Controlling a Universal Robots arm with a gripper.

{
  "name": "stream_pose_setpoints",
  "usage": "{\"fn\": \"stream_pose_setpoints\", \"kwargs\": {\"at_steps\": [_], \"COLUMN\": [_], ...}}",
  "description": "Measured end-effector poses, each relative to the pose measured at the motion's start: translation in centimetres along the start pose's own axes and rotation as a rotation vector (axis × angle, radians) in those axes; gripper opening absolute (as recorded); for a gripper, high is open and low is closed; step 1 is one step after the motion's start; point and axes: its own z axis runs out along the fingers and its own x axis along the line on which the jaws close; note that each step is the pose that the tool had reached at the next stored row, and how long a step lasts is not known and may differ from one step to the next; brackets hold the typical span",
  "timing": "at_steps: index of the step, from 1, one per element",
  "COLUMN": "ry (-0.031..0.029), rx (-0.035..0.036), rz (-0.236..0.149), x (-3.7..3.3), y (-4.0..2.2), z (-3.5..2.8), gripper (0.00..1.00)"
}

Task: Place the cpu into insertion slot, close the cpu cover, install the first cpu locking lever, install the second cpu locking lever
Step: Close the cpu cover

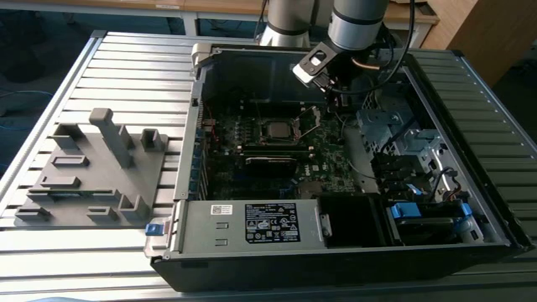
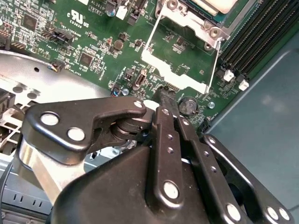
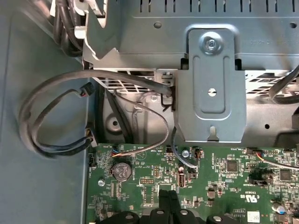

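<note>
Exterior view overlooks case (image 1: 336, 267); close wrist views share motherboard (image 2: 93, 42) (image 3: 224, 186).

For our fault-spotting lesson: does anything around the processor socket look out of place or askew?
Yes. Two thin wire levers angle out from the socket instead of lying clipped along it, so the socket looks unlatched. The chip sits square inside. Nothing looks damaged.

PC case open on the table, fixture plate beside it.

Case (image 1: 336, 267) lies on slatted table (image 1: 126, 69); fixture plate (image 1: 92, 189) just beside it, at the exterior view's left. Inside: motherboard (image 1: 226, 135) on the case floor, cpu (image 1: 277, 129) in the insertion slot (image 1: 260, 133) mid-board, memory slots (image 1: 268, 151) just camera-side of it, power supply box (image 1: 210, 229) along the camera-side wall, drive cage (image 1: 394, 123) at the exterior view's right. Gripper (image 1: 336, 106) over the board, between slot and cage.
</note>
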Motion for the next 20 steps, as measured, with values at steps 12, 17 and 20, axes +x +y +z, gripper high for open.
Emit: {"fn": "stream_pose_setpoints", "kwargs": {"at_steps": [12,17,20], "ry": [0.0002,0.0008,0.0005], "rx": [-0.0058,-0.0156,-0.0213], "rz": [0.0,0.0,0.0], "x": [0.0,0.0,0.01], "y": [-2.27,-4.54,-5.93], "z": [0.03,-0.03,-0.08], "gripper": [0.1,0.1,0.1]}}
